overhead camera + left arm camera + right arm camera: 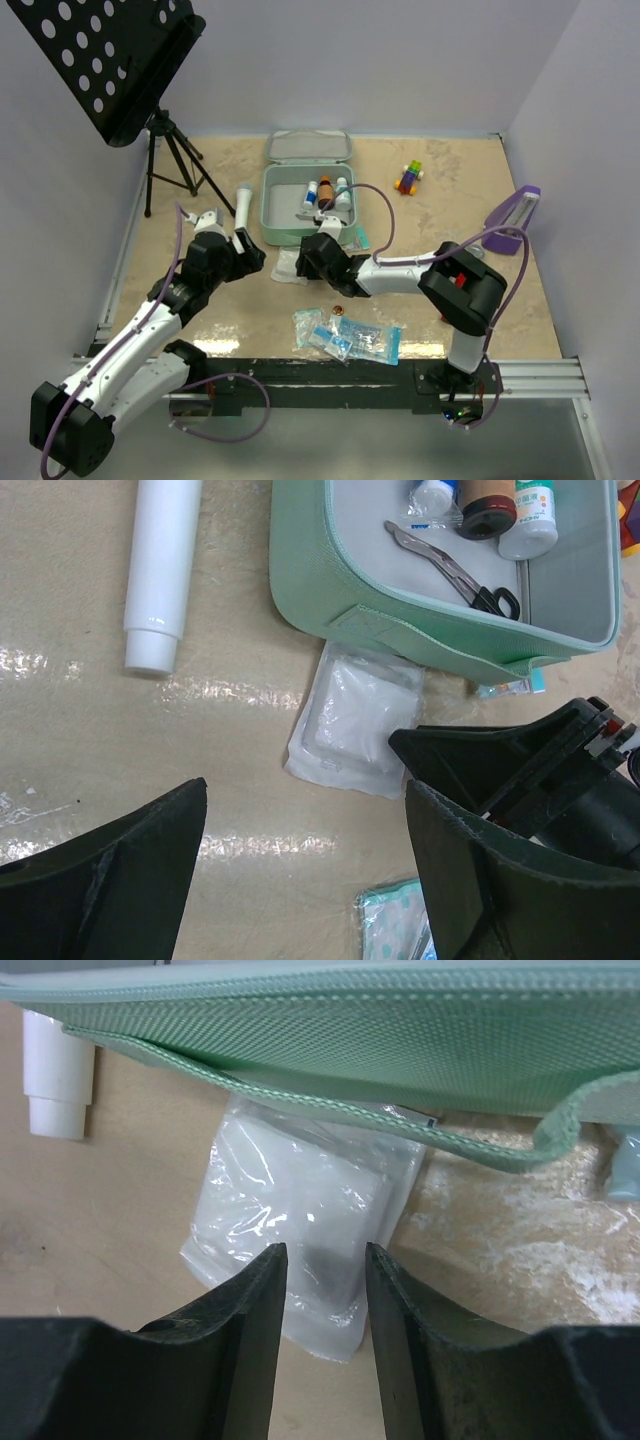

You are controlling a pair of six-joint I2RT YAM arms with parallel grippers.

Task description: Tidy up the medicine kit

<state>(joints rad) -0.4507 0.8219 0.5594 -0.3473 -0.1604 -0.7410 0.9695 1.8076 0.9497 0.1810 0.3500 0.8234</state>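
Overhead view of a tabletop with two robot arms. The medicine kit [283, 205], a mint-green case, sits open at upper centre of the frame with bottles and scissors already inside. Just below its front wall lies a flat white packet [287, 266] in clear film. The right gripper [303, 262] is low over the packet's near edge with its fingers narrowed to a slim gap. Whether they are pinching the film or only poised above it cannot be told. The left gripper [248, 250] is spread wide and holds nothing, just left of the packet. Risks, as a judgement: the glossy film may slip from so narrow a bite. The packet's far edge appears to sit under the kit's green strap [400, 1125], so a lift could snag and shift the case. The two grippers are close together and could knock each other. A white tube [243, 197] and blue packets [350, 340] are still outside the kit.
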